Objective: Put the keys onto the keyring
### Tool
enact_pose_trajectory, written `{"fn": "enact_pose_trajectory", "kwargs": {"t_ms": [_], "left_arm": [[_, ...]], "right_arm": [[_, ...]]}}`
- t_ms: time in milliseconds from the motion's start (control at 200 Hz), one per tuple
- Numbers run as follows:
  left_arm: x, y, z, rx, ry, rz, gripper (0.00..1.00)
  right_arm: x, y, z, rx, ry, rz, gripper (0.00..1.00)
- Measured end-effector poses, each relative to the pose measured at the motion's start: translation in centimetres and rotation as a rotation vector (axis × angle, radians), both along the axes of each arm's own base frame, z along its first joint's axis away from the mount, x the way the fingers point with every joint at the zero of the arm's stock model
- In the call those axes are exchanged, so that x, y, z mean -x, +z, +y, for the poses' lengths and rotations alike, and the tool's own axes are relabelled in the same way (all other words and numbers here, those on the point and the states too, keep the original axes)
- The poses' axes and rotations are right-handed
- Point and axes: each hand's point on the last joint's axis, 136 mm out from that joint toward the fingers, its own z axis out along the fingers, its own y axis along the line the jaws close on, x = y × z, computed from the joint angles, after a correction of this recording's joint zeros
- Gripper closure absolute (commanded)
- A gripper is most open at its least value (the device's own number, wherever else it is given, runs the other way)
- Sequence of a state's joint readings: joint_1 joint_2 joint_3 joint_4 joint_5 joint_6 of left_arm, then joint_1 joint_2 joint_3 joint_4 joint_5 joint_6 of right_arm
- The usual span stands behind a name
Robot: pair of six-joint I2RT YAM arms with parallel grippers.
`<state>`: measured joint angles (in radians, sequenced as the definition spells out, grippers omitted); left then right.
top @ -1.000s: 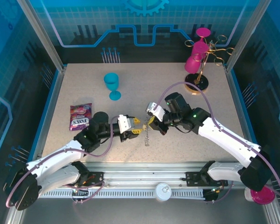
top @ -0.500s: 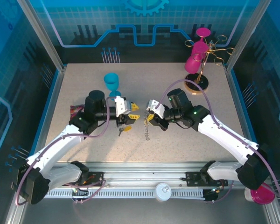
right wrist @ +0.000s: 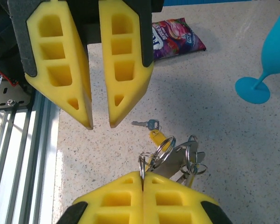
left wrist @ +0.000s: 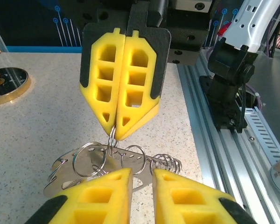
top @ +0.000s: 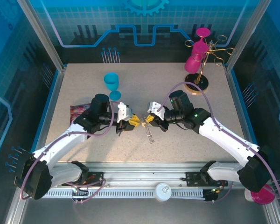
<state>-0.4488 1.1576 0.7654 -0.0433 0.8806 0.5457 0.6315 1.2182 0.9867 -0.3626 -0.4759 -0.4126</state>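
Observation:
My right gripper (right wrist: 142,175) is shut on one split ring of the keyring (right wrist: 177,161), a metal plate carrying several rings. It holds this well above the table. The plate dangles from it in the top view. One small key (right wrist: 148,124) with a yellow tag lies flat on the table beyond the ring. My left gripper (right wrist: 101,125) faces the right one tip to tip, its jaws a narrow gap apart with nothing between them. In the left wrist view the left gripper (left wrist: 142,175) sits just in front of the plate (left wrist: 84,163), and the right gripper (left wrist: 115,136) pinches a ring.
A blue goblet (top: 113,85) stands behind the left arm. A candy bag (top: 79,113) lies left of it, partly under the arm. A gold wire stand with pink cups (top: 199,60) is at the back right. The aluminium rail (left wrist: 224,121) runs along the near edge.
The left gripper has turned a little and its jaws have narrowed. The right gripper has hardly moved, still on the ring; the plate has swung a little.

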Motion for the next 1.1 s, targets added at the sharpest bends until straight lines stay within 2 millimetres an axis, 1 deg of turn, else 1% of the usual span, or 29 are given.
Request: {"fn": "enact_pose_trajectory", "kwargs": {"t_ms": [20,80,320,485,675,851,976,1101], "left_arm": [[0.0,0.0,0.0,0.001,0.000,-0.002,0.74],[-0.1,0.1,-0.1,0.005,0.002,-0.006,0.73],[-0.5,0.1,-0.3,0.013,0.005,-0.005,0.71],[-0.7,0.1,-0.3,0.014,0.009,-0.009,0.68],[-0.8,0.1,-0.4,0.016,0.012,-0.017,0.67],[-1.1,-0.3,-0.5,0.006,0.022,-0.013,0.64],[-1.4,-0.5,-0.4,-0.003,0.036,-0.013,0.65],[-1.5,-0.6,-0.4,-0.008,0.044,-0.016,0.70]], "right_arm": [[0.0,0.0,0.0,-0.001,0.000,-0.001,1.00],[-0.1,0.1,0.1,-0.006,0.001,-0.006,1.00],[-0.3,0.7,0.5,-0.032,0.010,-0.025,1.00],[-0.2,0.3,0.9,-0.031,0.023,-0.013,1.00],[0.1,0.3,1.3,-0.036,0.038,-0.009,1.00],[0.2,0.1,1.6,-0.038,0.048,-0.005,1.00],[0.2,0.1,1.7,-0.043,0.051,-0.003,1.00],[0.1,0.4,1.9,-0.057,0.054,-0.006,1.00]]}}
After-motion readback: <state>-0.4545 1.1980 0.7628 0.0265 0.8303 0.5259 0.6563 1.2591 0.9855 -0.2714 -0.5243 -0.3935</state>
